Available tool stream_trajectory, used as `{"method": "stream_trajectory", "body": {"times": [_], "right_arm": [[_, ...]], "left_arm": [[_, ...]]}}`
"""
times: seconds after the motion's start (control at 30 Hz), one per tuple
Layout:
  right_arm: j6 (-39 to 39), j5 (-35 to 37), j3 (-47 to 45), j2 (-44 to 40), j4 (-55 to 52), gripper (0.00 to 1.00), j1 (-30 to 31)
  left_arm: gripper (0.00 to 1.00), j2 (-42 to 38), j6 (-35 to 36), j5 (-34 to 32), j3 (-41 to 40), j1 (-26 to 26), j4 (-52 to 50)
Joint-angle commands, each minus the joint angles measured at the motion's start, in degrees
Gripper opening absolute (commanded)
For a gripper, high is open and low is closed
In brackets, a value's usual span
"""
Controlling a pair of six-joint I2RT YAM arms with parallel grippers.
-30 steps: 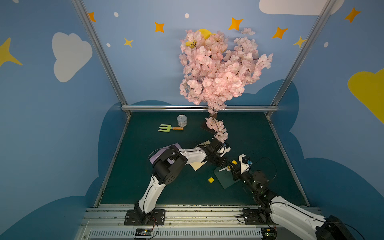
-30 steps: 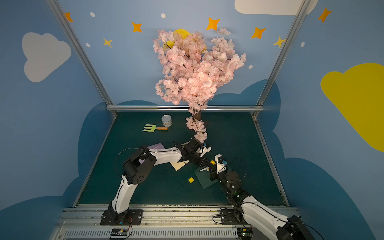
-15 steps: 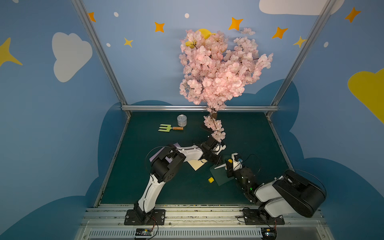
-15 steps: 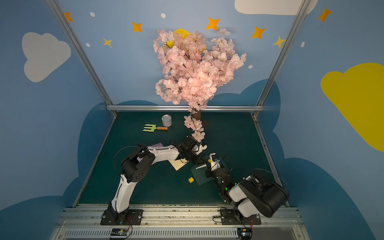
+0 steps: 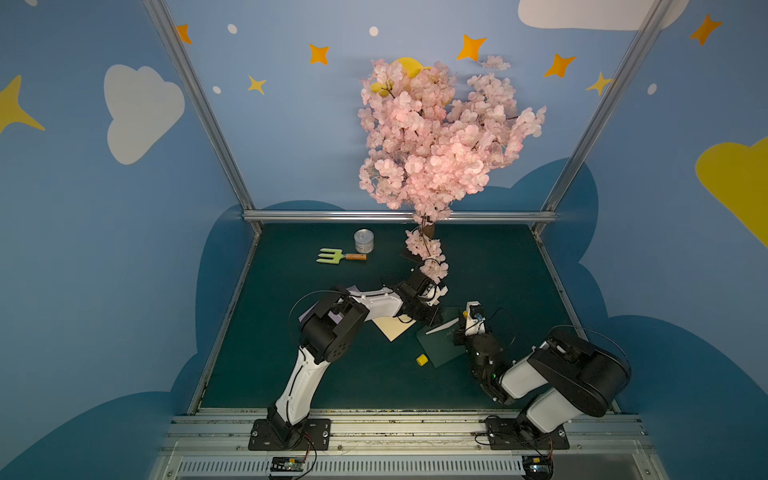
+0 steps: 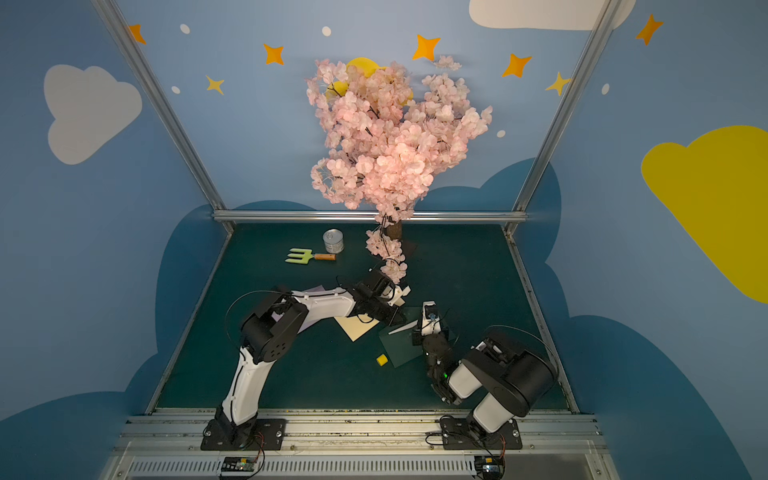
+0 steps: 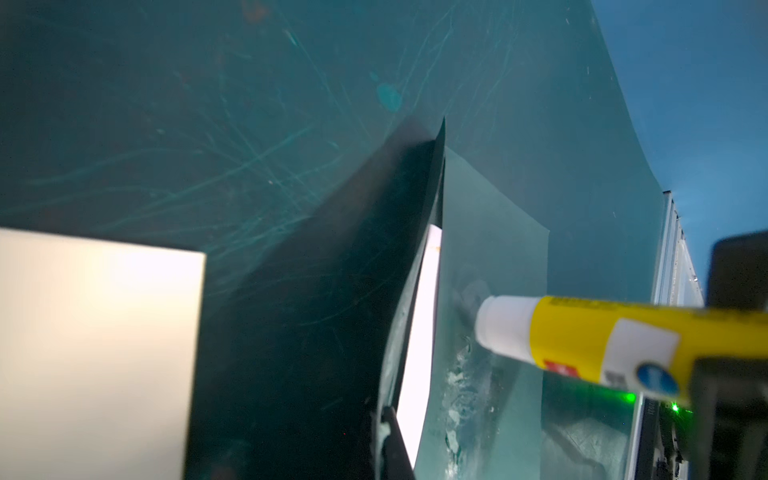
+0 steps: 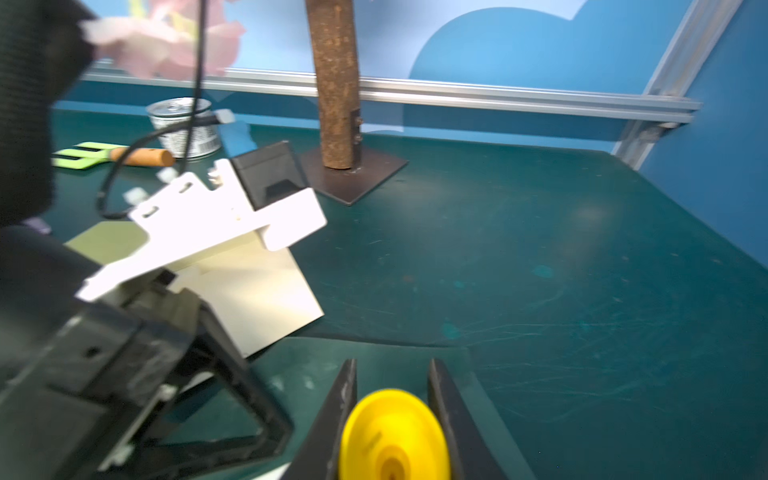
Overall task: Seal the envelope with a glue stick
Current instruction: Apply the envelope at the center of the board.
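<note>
right gripper [image 8: 392,365] clamps short yellow plastic glue stick [image 7: 582,336] | light, stiff, slick: hold mid-barrel | left gripper [image 5: 432,319] pinches dark-green paper flap [image 7: 332,270]

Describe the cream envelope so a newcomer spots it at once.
From the pink blossom tree at the back of the green mat, come forward to the left arm's wrist. The cream envelope lies flat beneath it: pale yellow, unlike the dark green envelope beside it and the lilac envelope farther under that arm.

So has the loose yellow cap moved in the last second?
No. The yellow cap lies the same way off the front rail as before, in both top views.
</note>
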Motion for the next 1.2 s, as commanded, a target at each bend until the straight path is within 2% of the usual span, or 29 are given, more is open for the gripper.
{"method": "stream_trajectory", "body": {"times": [0.0, 0.17, 0.4, 0.57, 0.67, 0.83, 1.17], "right_arm": [[1.29, 5.48, 1.57, 2.92, 2.16, 0.00, 0.40], [7.41, -1.40, 3.17, 5.55, 2.21, 0.00, 2.20], [9.54, 0.36, 1.57, 3.70, 2.10, 0.00, 7.47], [8.47, 5.50, 1.04, 4.79, 2.08, 0.00, 10.98], [8.92, 11.50, 2.38, 7.92, 2.21, 0.00, 9.61], [10.68, 13.16, 5.11, 10.02, 2.21, 0.00, 5.32], [13.20, 10.04, 6.05, 11.03, 2.11, 0.00, -3.00]], "left_arm": [[0.02, -0.94, 0.69, 0.76, 0.56, 0.52, -1.32], [0.02, -0.63, -0.31, 1.26, 0.81, 0.55, -0.44], [0.02, 0.80, 0.39, 0.83, 3.61, 0.51, -1.66], [0.02, 1.19, 0.49, 0.58, 4.59, 0.82, -1.75], [0.02, 1.43, 0.82, 0.72, 4.57, 0.89, -1.99], [0.02, 2.44, 1.49, 1.36, 5.17, 0.91, -3.05], [0.02, 4.19, 1.54, 1.09, 5.39, 0.74, -3.78]]}}
